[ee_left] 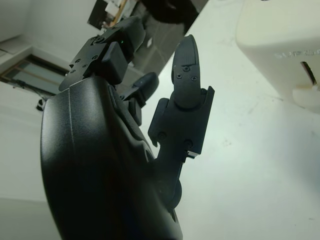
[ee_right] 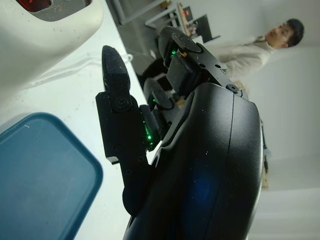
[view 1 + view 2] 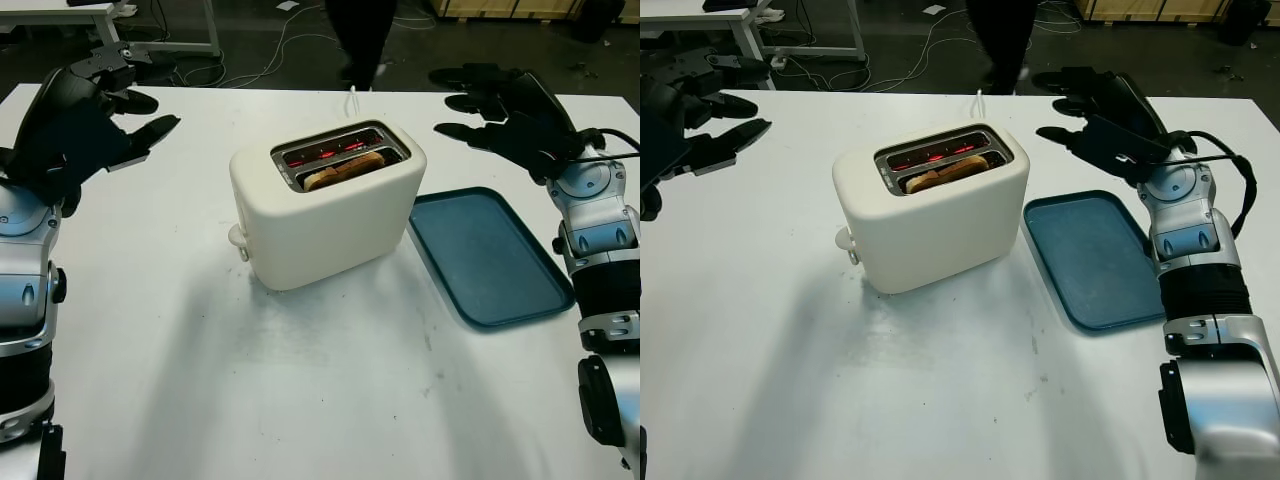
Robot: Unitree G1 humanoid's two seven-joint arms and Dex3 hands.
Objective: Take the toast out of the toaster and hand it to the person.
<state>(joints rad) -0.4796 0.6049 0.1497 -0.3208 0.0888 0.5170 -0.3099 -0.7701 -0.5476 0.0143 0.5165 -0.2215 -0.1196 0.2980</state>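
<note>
A cream toaster (image 3: 330, 215) stands mid-table with its slots glowing red. A slice of browned toast (image 3: 342, 170) pokes out of the nearer slot. My left hand (image 3: 120, 110) hovers open above the table's far left, well away from the toaster. Right of the toaster, above the far end of the tray, my right hand (image 3: 480, 105) is held open with nothing in it. A person (image 3: 360, 40) in dark trousers stands beyond the table's far edge, behind the toaster; the person (image 2: 272, 42) also appears past my right hand in the right wrist view.
A dark blue tray (image 3: 485, 255) lies flat just right of the toaster. The toaster's white cord (image 3: 353, 100) runs off the far edge. A lever knob (image 3: 238, 238) sticks out of the toaster's left end. Desks and cables sit on the floor behind.
</note>
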